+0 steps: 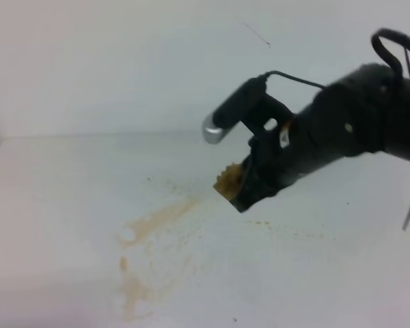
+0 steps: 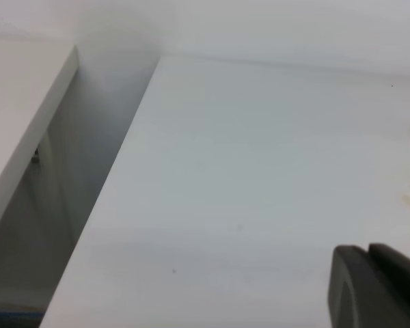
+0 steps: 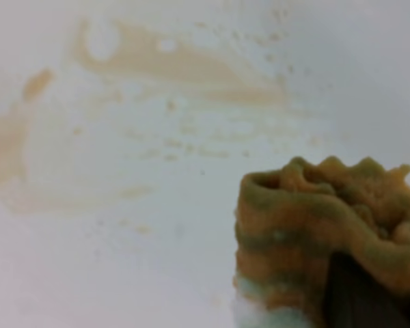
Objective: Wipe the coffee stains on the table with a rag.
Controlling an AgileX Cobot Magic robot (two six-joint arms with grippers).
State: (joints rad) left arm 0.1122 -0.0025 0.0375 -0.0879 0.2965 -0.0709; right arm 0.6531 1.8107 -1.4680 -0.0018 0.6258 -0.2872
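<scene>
The rag (image 1: 229,181), a crumpled wad soaked orange-brown with greenish folds, sits pinched in the right fingers (image 1: 238,186), lifted just right of the coffee stains (image 1: 154,225). Those pale tan smears and specks spread across the white worktop (image 1: 55,205). The left fingers (image 2: 379,287) show only partly over a clear stretch of the worktop; whether they are open, I cannot tell.

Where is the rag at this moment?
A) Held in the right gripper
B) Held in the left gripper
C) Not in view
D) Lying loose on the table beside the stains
A: the brown-soaked rag sits bunched in the right gripper, beside the smeared coffee stains on the table.
</scene>
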